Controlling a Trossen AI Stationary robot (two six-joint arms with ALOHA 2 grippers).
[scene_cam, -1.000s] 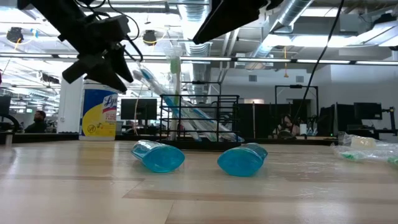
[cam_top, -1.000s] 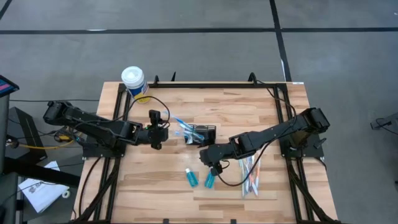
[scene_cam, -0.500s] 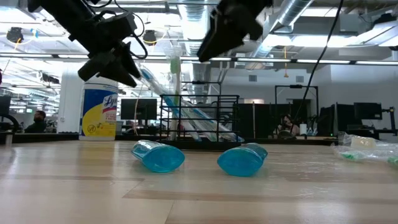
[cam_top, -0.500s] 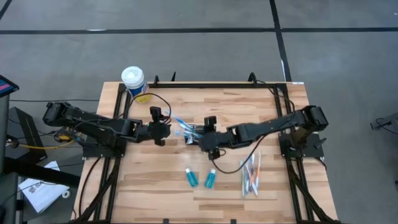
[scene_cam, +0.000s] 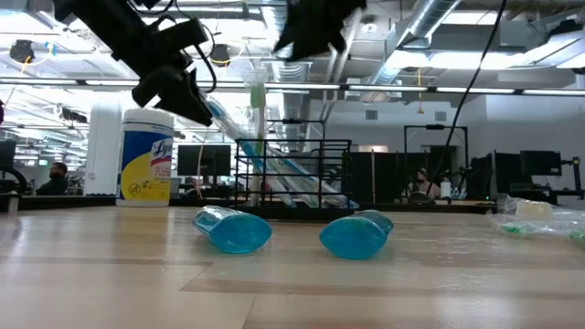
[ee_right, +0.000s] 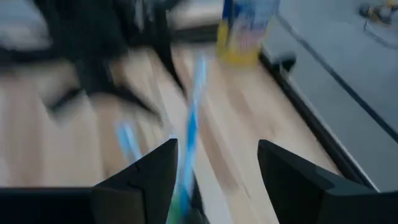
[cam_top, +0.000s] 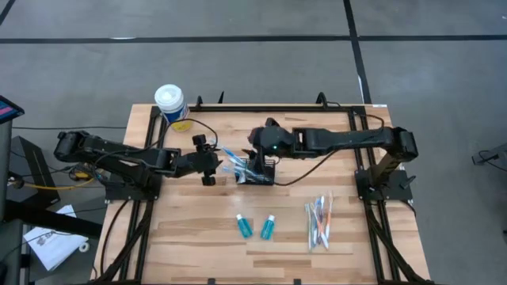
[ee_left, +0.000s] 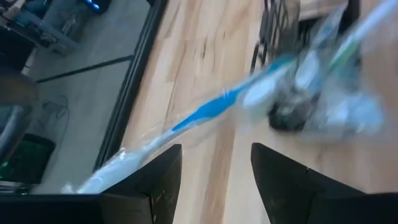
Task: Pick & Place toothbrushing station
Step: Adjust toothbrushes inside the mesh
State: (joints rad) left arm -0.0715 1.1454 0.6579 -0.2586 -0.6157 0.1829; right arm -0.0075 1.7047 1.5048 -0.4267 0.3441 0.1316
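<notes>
The toothbrushing station is a small black wire basket (cam_top: 260, 170) (scene_cam: 292, 174) at the table's middle. A blue toothbrush (cam_top: 227, 155) (ee_left: 205, 115) in a clear wrapper leans out of it toward the left. My left gripper (cam_top: 215, 163) (ee_left: 214, 152) is open at that brush's free end (scene_cam: 218, 113). My right gripper (cam_top: 253, 153) (ee_right: 217, 146) hovers open above the basket, with the brush (ee_right: 191, 118) ahead of its fingers. Two teal tubes (cam_top: 243, 227) (cam_top: 267, 227) lie on the table near the front. My left gripper is open, and the toothbrush's wrapped free end (ee_left: 134, 158) lies across just ahead of its fingers. I cannot tell whether a finger touches the wrapper.
A white-lidded canister (cam_top: 171, 104) (scene_cam: 146, 155) with a yellow label stands at the far left corner. Several wrapped toothbrushes (cam_top: 318, 222) lie on the near right part of the table. Black frame rails run along the table's left, right and far edges.
My right gripper has swung from beside the teal tubes toward the far edge and upward, rolling as it went, and now hangs over the basket. My left gripper has rolled and edged toward the toothbrush's free end. The basket, the brush and the tubes have stayed put.
</notes>
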